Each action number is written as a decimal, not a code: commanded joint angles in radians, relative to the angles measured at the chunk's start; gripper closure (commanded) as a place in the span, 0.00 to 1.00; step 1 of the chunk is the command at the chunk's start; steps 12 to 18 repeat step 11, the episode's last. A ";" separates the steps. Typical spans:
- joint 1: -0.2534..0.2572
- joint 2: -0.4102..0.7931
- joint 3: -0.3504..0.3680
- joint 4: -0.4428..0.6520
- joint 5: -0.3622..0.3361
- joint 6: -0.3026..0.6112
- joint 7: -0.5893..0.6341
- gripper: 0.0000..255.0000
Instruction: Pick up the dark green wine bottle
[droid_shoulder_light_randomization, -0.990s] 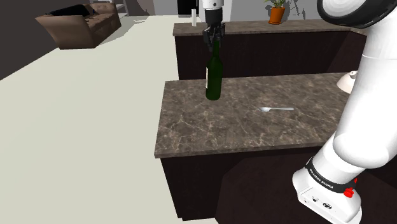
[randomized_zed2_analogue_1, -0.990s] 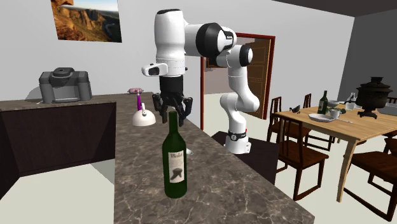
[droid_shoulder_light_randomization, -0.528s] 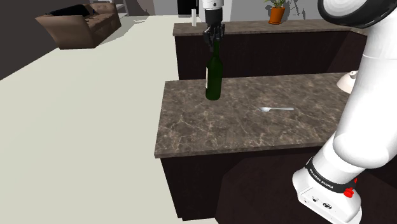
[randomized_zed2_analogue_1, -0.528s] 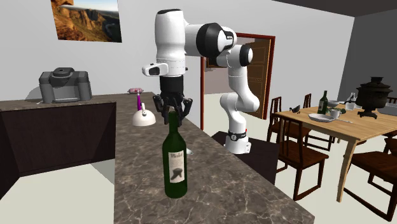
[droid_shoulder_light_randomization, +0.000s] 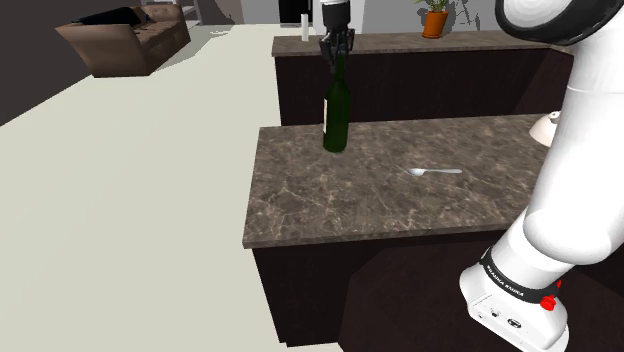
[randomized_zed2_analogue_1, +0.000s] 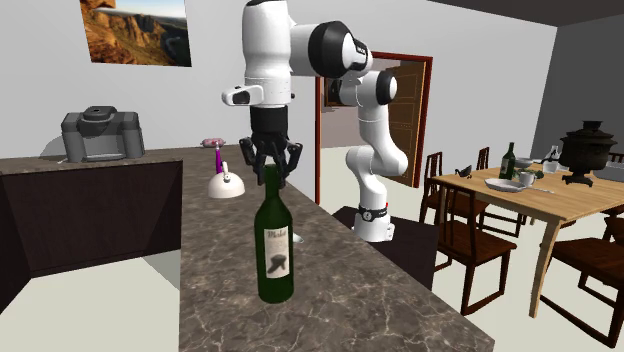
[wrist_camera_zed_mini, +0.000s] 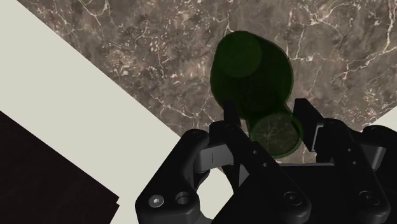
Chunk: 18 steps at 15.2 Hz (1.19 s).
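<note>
Two black fingers (wrist_camera_zed_mini: 304, 124) of the gripper (randomized_zed2_analogue_1: 270, 165) were clamped on the neck of the dark green wine bottle (randomized_zed2_analogue_1: 276, 245), one on each side just below its mouth. The bottle was upright under the hand, with its pale label turned toward the second exterior view. I could not tell whether its base touched the stone. In the shoulder view it was at the far left corner of the dark marbled counter (droid_shoulder_light_randomization: 350, 205), close to the left edge. A fork (droid_shoulder_light_randomization: 437, 172) lay well apart from it, nearer the middle of the counter. A white kettle (randomized_zed2_analogue_1: 226, 185) sat toward the counter's far right end. Above the hand, the white arm (randomized_zed2_analogue_1: 268, 50) stood straight up over the bottle.
</note>
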 joint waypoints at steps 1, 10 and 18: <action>0.000 0.009 0.000 0.042 0.000 -0.034 -0.002 1.00; 0.002 0.059 -0.001 0.231 -0.001 -0.171 -0.012 1.00; 0.002 0.060 -0.001 0.231 -0.001 -0.171 -0.012 1.00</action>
